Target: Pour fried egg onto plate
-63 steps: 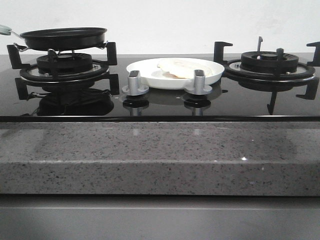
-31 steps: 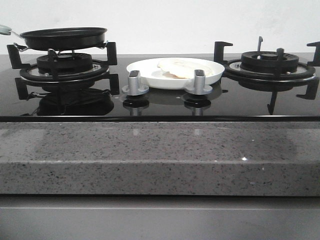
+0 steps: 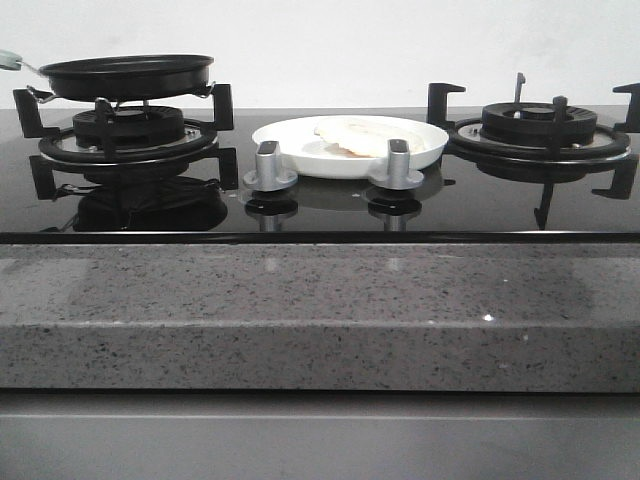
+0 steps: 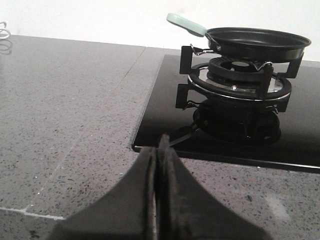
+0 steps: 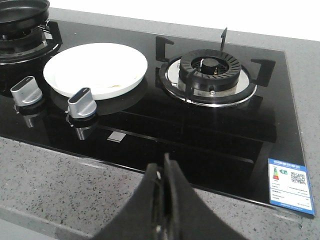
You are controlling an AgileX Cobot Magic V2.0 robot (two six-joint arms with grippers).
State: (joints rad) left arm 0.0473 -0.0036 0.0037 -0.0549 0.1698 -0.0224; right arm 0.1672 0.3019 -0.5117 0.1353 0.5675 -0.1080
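A glossy black glass hob [image 3: 320,205] is set into a speckled grey stone counter [image 3: 320,315] whose thick front edge crosses the middle of the front view, with a plain white wall behind; the white plate [image 3: 350,143] sits at centre between the two burners, just behind two silver knobs [image 3: 270,166], and the fried egg [image 3: 355,136] lies on it. The black pan [image 3: 128,75] rests on the left burner's grate at upper left, while the right burner [image 3: 540,125] is bare. The left gripper [image 4: 158,165] and right gripper [image 5: 163,185] both hang over the counter's near edge with fingers pressed together, pinching nothing
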